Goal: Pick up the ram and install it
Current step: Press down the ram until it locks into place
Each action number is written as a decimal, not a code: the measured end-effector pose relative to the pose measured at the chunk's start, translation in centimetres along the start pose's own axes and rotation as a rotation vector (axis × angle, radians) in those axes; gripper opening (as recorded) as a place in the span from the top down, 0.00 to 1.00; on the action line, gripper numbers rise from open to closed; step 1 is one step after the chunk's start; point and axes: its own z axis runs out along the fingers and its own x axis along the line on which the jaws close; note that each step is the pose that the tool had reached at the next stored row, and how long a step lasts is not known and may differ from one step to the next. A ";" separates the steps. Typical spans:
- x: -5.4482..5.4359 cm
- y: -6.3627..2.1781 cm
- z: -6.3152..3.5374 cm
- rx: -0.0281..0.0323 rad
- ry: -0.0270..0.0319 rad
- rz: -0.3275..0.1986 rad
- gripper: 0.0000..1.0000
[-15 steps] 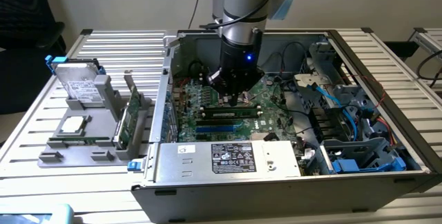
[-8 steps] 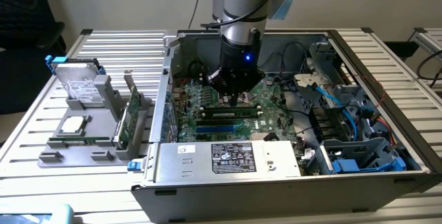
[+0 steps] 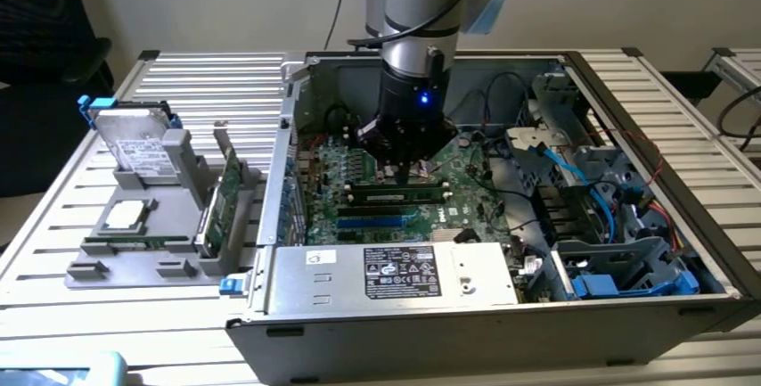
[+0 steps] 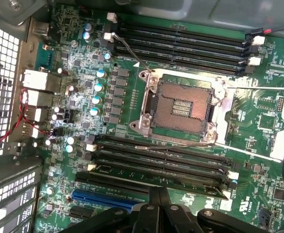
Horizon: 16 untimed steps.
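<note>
your gripper [image 3: 405,168] hangs low inside the open computer case [image 3: 618,101], right above the motherboard [image 3: 356,168], and its claw is shut and holding nothing.

just below the gripper in the exterior view, the ram [image 3: 397,196] lies lengthwise in one of the dark memory slots, a thin green stick with dark chips. in the wrist view you see the same stick [image 4: 180,177] seated along the slot bank nearest the gripper body, with the empty cpu socket [image 4: 180,107] beyond it and a second bank of slots [image 4: 180,46] on the socket's far side.

outside the case, toward the exterior view's left, a grey holder [image 3: 143,257] carries a hard drive [image 3: 134,141], a processor [image 3: 124,215] and a green expansion card [image 3: 217,203] standing on edge.
</note>
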 end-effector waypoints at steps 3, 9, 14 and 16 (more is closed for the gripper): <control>0.0 0.00 0.00 0.0079 -0.0056 0.023 0.89; 0.0 -0.01 -0.01 0.0144 -0.0107 0.045 0.89; 0.0 0.00 0.00 0.0144 -0.0108 0.045 0.89; 0.0 0.00 0.00 0.0144 -0.0108 0.045 0.89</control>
